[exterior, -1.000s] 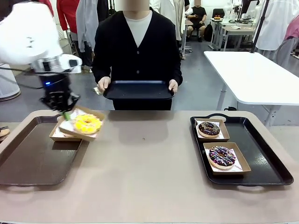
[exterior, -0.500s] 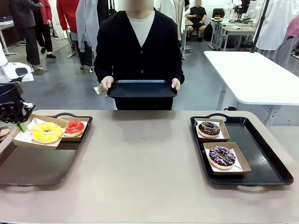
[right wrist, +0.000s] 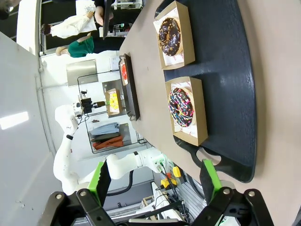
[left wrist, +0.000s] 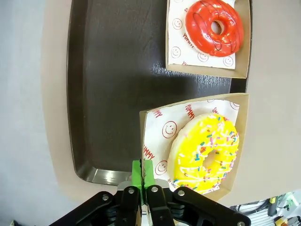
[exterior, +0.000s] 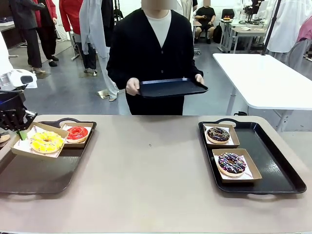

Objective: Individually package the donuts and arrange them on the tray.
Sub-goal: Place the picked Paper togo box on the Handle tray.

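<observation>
Pinched in our left gripper (left wrist: 142, 188) was the square cardboard box (left wrist: 149, 117) carrying the yellow sprinkled ring donut (left wrist: 205, 152); our right gripper (right wrist: 153, 176) hung spread wide.

I see a grey floor (exterior: 73, 92), a white table (exterior: 263, 78) at 2 o'clock, and desks (exterior: 243, 29) behind it.

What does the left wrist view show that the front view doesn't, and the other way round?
Left wrist view alone: the smiley-face print on the paper liner under the yellow sprinkled ring donut, and the left gripper pinching that square cardboard box's edge up close.

Front view alone: the person's black tray held in both hands, and the right-hand dark tray with the chocolate sprinkled donut and the drizzled dark donut.

Both: the yellow donut, the glossy red ring donut in its box, and the left-hand dark tray.
</observation>
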Controlling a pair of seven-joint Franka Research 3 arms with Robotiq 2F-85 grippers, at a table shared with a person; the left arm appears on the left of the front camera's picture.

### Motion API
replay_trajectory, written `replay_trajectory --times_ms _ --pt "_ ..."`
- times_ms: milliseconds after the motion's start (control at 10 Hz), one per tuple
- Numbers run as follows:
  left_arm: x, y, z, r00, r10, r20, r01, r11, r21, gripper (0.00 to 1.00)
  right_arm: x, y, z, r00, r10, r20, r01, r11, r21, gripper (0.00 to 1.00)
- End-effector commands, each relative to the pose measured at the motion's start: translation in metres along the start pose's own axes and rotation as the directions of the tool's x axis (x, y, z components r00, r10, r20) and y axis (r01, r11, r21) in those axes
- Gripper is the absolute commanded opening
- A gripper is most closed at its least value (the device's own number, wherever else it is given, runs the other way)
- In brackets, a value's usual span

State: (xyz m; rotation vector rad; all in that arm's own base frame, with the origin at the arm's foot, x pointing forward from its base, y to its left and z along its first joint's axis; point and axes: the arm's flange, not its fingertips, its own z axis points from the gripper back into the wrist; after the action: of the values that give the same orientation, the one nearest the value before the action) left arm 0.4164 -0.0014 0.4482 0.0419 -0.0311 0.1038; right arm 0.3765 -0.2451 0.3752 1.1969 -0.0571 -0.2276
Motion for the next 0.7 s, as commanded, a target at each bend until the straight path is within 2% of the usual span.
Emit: replay_trajectory --times_ms 0,600 --pt "-0.0032 0.0067 0.0039 1.0 0.008 0.002 -0.008 1.0 -0.026 0.01 -0.0025 0.0025 -0.0003 1.0 -0.004 0.003 0.004 1.0 0.003 1.0" --pt "0.0 0.005 0.0015 1.0 0.014 0.002 -0.014 1.0 -0.01 0.01 -0.0025 0.0025 -0.0003 1.0 -0.004 0.003 0.004 1.0 0.003 1.0"
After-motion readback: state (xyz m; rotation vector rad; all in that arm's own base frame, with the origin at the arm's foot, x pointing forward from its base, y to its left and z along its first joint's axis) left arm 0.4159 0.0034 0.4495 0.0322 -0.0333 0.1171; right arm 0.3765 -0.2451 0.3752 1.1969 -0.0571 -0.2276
